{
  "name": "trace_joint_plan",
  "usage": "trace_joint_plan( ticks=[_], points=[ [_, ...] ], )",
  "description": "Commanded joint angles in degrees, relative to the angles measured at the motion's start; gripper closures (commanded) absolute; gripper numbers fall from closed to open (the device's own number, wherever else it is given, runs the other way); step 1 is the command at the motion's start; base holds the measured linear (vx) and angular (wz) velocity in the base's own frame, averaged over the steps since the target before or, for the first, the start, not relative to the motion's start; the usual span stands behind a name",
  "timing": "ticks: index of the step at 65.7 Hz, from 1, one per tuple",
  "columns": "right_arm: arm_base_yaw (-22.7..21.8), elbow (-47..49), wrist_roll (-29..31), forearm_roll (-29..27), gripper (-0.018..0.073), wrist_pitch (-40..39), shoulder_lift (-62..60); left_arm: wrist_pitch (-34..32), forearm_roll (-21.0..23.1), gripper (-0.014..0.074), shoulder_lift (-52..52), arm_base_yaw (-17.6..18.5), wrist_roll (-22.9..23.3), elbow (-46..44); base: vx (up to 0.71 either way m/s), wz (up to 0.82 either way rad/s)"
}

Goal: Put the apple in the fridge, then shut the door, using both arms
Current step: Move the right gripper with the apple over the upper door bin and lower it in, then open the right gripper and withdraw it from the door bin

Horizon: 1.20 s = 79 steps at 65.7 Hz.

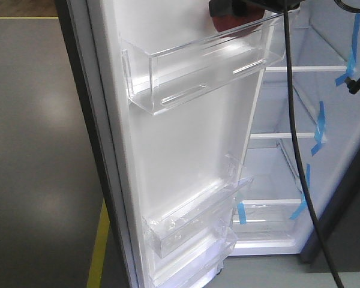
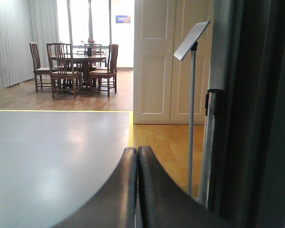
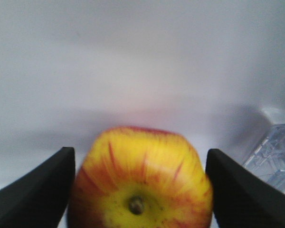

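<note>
My right gripper [image 3: 140, 151] straddles the apple [image 3: 140, 185] at the upper door bin [image 1: 198, 66], pinching or merely flanking I cannot tell, while my left gripper [image 2: 137, 153] is pressed together; an off-centre release might roll the apple over the bin's rim.

clear door bins and white fridge shelves over a grey floor
the upper clear bin [image 1: 192, 75] on the door's [image 1: 186, 138] white inner face has the apple [image 1: 228, 27] at its right end, red showing through the wall; whether it rests on the bin's bottom cannot be told. two lower bins [image 1: 192, 219] sit stacked near the door's foot. white shelves [image 1: 303, 68] span the cabinet. the grey floor [image 1: 36, 150] bears a yellow line [image 1: 99, 246].
</note>
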<state>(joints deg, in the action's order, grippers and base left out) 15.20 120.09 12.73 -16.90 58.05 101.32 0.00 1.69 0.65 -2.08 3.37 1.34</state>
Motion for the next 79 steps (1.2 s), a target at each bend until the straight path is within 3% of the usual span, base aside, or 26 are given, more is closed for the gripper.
trace_joint_plan(
  ticks=[1,25,59,70,79],
  points=[
    [-0.4,1.7,0.3,-1.0,-0.0057,-3.1,-2.7,-4.2,0.2,0.0602,0.9,0.3,0.4,1.7,0.0,0.0],
    [-0.3,1.7,-1.2,-1.0,-0.0062,-0.6,-7.4,-4.2,0.2,0.0602,0.9,0.3,0.4,1.7,0.0,0.0],
    [-0.3,1.2,-3.9,0.5,0.0033,15.7,-17.7,-4.2,0.2,0.0602,0.9,0.3,0.4,1.7,0.0,0.0],
    [-0.3,-9.0,-4.8,3.7,0.0045,13.2,-23.7,-4.2,0.2,0.0602,0.9,0.3,0.4,1.7,0.0,0.0],
    [-0.3,-21.9,-4.2,3.7,0.0045,5.5,-31.3,-4.2,0.2,0.0602,0.9,0.3,0.4,1.7,0.0,0.0]
  ],
)
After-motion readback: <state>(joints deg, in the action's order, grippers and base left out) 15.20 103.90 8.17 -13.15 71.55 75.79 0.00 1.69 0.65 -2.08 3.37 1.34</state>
